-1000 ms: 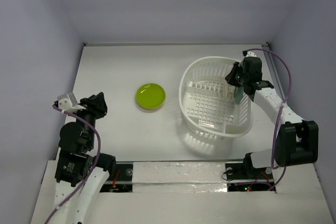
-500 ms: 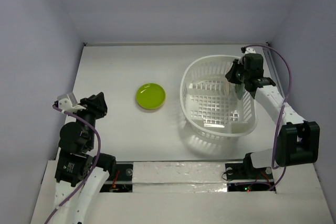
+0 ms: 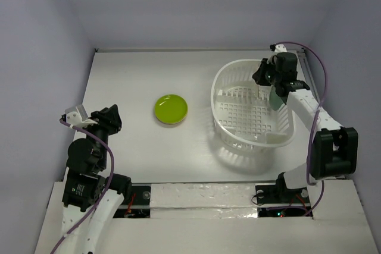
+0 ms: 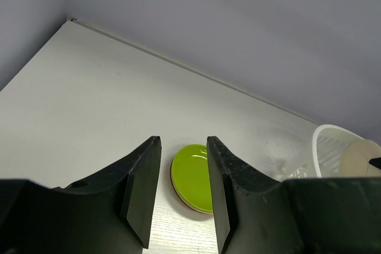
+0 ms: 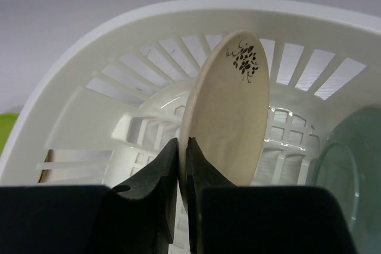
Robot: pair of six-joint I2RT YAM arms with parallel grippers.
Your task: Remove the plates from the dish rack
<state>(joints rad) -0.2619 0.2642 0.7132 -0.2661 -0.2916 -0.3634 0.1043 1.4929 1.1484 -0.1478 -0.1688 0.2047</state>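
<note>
The right hand (image 5: 181, 146) pinches the rim of the cream plate (image 5: 229, 117), its two dark fingers pressed together on the thin edge. The plate is a smooth, matte round disc held on edge, with a small dark floral sprig printed near its upper rim. It sits above the inside of the dish rack (image 5: 149, 23), a white plastic oval basket with a thick rolled rim, long slots cut through its walls and a square grid for a floor. At the right of the rack, close to the cream plate, a teal plate (image 5: 345, 147) shows as a glossy curved shape. The left hand (image 4: 183, 144) hovers low over the pale counter (image 3: 131, 75) with its blocky black fingers spread and nothing between them. Well left of the rack, the lime green plate (image 3: 171, 109) lies flat on the counter, shallow and shiny.
</note>
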